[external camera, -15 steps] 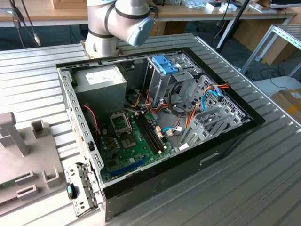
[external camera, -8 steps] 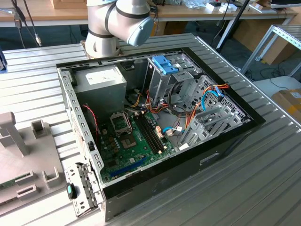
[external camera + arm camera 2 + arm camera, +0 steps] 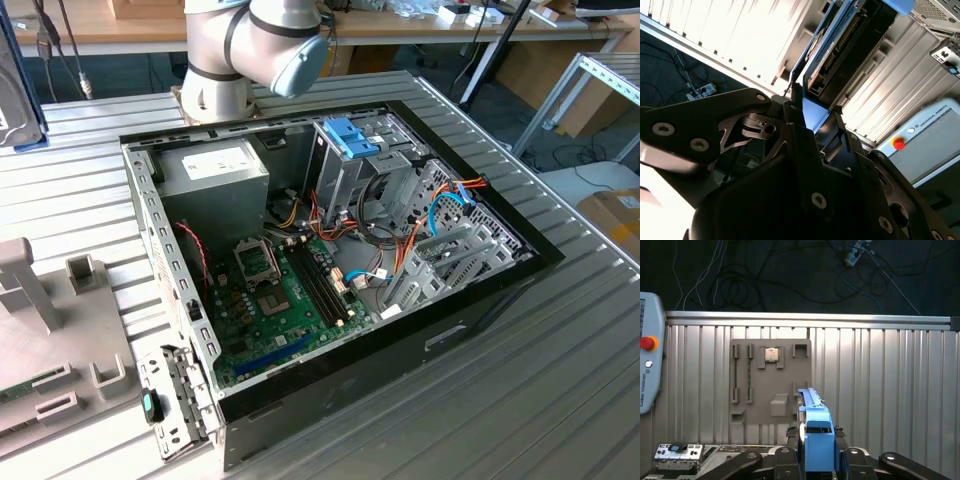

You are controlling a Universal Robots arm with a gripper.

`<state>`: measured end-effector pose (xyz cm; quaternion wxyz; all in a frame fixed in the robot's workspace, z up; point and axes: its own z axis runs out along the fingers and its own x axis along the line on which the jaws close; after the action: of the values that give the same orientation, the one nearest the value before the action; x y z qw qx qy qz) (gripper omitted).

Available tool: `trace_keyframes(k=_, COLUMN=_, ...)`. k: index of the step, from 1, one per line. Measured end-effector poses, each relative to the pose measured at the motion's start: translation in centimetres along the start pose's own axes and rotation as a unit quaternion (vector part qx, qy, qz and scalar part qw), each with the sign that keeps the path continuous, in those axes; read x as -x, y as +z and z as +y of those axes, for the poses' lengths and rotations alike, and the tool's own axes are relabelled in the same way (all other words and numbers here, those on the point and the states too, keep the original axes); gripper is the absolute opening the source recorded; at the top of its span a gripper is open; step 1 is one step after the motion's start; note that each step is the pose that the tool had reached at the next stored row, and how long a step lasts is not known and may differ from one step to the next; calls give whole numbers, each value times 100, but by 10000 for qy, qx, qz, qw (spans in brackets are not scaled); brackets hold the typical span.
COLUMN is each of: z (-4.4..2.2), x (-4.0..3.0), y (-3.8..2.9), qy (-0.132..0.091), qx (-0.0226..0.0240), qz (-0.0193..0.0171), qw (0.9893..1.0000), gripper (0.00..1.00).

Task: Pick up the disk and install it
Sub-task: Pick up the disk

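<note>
My gripper (image 3: 816, 452) is clenched on the disk (image 3: 814, 412), its light-blue rail standing between my jaws, over the ribbed metal table (image 3: 880, 380).

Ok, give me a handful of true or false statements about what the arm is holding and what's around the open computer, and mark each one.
1. The gripper is clamped on the disk. True.
2. The disk's carrier rail is red. False: it is light blue.
3. The computer case is closed up. False: it lies open, with the motherboard in plain sight.
4. The power supply in the case carries a white label. True.
5. The pendant has a green button. False: its button is red.
</note>
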<state>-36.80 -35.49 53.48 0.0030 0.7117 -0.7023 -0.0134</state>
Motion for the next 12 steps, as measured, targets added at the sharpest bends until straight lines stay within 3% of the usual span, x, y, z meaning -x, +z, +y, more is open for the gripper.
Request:
trace_keyframes(k=2, z=-123, x=11, y=-2, qy=-2, qx=0, qz=0, qw=10000, gripper=36)
trace_keyframes(k=5, z=-227, x=20, y=-5, qy=-3, qx=1, qz=0, qw=10000, gripper=36)
trace_keyframes(k=12, z=-690, x=61, y=-15, qy=-17, qx=1, qz=0, qw=10000, gripper=36)
